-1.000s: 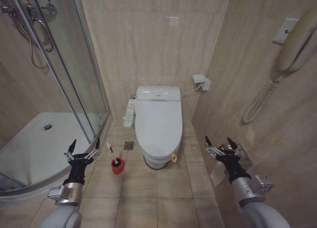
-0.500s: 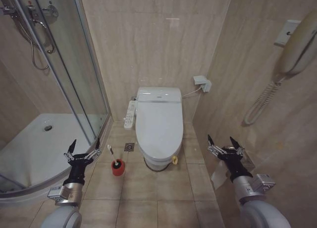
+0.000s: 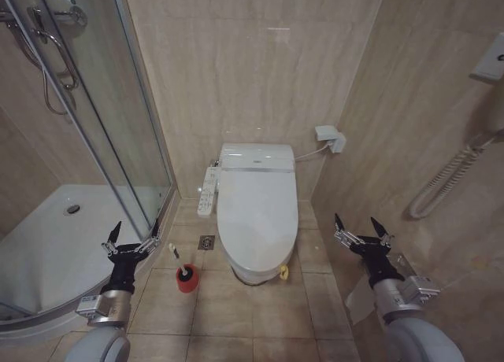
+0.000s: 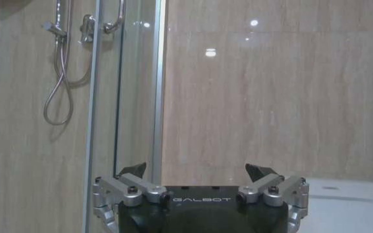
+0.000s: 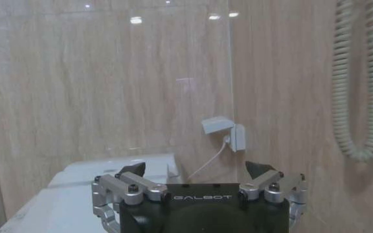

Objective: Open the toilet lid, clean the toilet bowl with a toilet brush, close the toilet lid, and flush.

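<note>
status entry, for you at the controls:

- toilet lid (image 3: 255, 216): down flat over the toilet bowl (image 3: 253, 274), yellow tie at its front edge. not yet opened.
- toilet brush (image 3: 176, 258): standing in its red cup holder (image 3: 187, 278) on the floor tiles, just left of the bowl's front, near the shower tray (image 3: 47, 244). untouched by the look of it.
- side button panel (image 3: 207, 192): on the bowl's left flank, nothing near it.
- left hand (image 3: 131, 240): raised over the floor beside the shower door, fingers spread wide, holding nothing.
- right hand (image 3: 355, 230): raised near the right wall, well apart from the toilet, fingers spread wide, holding nothing.

progress, judged from how things lie: none of the four steps is done. you have the lid to lift, the bowl to brush, the lid to lower and the flush to press, all outstanding.
</note>
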Robot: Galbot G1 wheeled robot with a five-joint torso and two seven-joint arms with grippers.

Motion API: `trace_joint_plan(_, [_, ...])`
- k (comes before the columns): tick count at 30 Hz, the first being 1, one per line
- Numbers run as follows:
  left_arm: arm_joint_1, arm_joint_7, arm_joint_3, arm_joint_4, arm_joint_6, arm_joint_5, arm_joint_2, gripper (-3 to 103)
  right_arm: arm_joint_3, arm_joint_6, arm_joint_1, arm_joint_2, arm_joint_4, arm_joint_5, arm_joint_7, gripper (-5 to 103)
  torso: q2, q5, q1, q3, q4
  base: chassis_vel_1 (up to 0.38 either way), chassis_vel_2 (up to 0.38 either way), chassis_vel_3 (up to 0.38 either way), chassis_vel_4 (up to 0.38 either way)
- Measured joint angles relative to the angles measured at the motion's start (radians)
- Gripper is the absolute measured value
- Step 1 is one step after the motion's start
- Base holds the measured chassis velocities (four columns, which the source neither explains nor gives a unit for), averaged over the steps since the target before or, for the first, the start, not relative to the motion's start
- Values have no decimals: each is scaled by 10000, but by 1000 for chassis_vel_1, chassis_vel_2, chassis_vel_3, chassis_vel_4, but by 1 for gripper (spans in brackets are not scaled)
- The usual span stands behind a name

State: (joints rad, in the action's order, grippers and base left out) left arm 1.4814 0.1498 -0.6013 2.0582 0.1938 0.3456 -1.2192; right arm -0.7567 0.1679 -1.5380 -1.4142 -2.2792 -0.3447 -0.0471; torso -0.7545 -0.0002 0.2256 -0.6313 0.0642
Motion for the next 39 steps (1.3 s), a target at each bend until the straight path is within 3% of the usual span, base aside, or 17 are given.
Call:
trace_joint_plan(17, [-2, 0, 0, 0, 0, 0, 0, 100, 247, -113, -413, 70, 67, 1120, -7, 100, 2, 0, 8, -3, -1, -34, 38, 32, -34])
trace_joint_plan(26, [-1, 0, 0, 1, 0, 0, 0, 100, 610, -172, -720, 897, 961, 1930, 55, 100, 1, 1, 4, -2, -2, 6, -17, -10, 3])
trace_joint_plan(39, [-2, 0, 0, 0, 0, 0, 0, 100, 1334, -1121, -1328, 994, 2106, 3246, 970, 100, 1, 0, 5, -2, 0, 0, 0, 0, 0])
